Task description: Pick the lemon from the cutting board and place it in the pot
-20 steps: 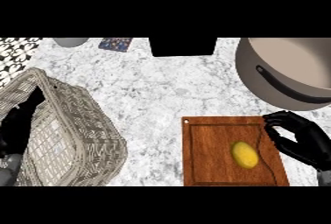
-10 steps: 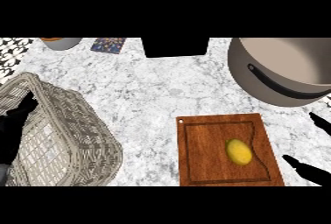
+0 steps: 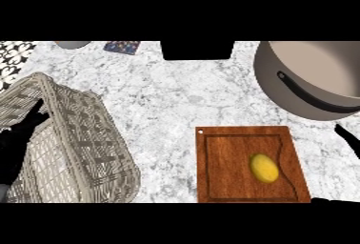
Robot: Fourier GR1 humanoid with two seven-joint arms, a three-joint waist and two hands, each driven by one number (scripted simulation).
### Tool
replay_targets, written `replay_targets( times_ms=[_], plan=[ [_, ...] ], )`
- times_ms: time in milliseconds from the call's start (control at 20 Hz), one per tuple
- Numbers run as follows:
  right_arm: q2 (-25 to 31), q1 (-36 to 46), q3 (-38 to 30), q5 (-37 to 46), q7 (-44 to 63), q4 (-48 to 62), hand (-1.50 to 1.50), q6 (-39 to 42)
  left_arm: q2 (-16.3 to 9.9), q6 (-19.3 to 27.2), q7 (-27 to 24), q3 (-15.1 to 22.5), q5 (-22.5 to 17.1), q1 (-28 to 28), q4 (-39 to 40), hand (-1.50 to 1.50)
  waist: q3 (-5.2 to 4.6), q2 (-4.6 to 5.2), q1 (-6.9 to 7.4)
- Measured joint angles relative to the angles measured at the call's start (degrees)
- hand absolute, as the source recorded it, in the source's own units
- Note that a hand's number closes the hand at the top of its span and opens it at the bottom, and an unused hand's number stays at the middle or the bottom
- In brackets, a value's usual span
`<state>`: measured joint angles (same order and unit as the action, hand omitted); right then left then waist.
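Nothing is done yet: the lemon (image 3: 264, 167) lies untouched on the cutting board (image 3: 226, 167), the pot (image 3: 309, 78) awaits, left hand (image 3: 21, 138) rests open, and the right hand's (image 3: 347, 138) grip cannot be told.

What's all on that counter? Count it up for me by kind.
Lemon: 1
Cutting board: 1
Pot: 1
Wicker basket: 1
Small grey bowl at the far edge: 1
Patterned card: 1
Black object at the far edge: 1
Total: 7

A yellow lemon (image 3: 264, 167) lay on the wooden cutting board (image 3: 225, 167); the grey pot (image 3: 309, 76) stood open beyond it.
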<state>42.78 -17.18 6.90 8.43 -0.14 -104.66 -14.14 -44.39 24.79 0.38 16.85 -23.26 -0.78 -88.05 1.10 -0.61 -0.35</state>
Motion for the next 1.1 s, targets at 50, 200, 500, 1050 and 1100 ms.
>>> replay_targets(
  times_ms=[50,200,500,1050,1100],
  plan=[
    [1.0,0.8,0.6,0.3,3.0,-1.3,-1.50,1.4,-0.4,-0.5,0.2,0.0,-0.2,0.1,0.1,0.00,-0.08,0.09,0.24],
    [3.9,4.1,3.5,1.9,11.7,-3.6,-1.50,6.1,-0.9,-0.9,1.3,0.8,-0.4,-0.6,0.0,0.00,-0.27,0.40,1.06],
    [8.1,11.7,9.7,1.5,27.5,-4.4,-1.50,18.6,-0.9,0.1,1.7,2.6,0.4,-1.3,-0.5,0.00,-0.32,0.75,2.46],
    [0.5,27.5,17.9,-3.7,48.8,-1.6,-1.50,33.6,-0.6,0.1,-0.2,3.1,0.7,1.1,-0.2,0.00,0.02,0.39,1.80],
    [-0.7,28.6,18.6,-3.3,49.9,-1.0,-1.50,34.1,-0.5,0.6,0.2,3.3,1.1,1.1,-0.5,0.00,0.06,0.36,1.69]
  ],
)
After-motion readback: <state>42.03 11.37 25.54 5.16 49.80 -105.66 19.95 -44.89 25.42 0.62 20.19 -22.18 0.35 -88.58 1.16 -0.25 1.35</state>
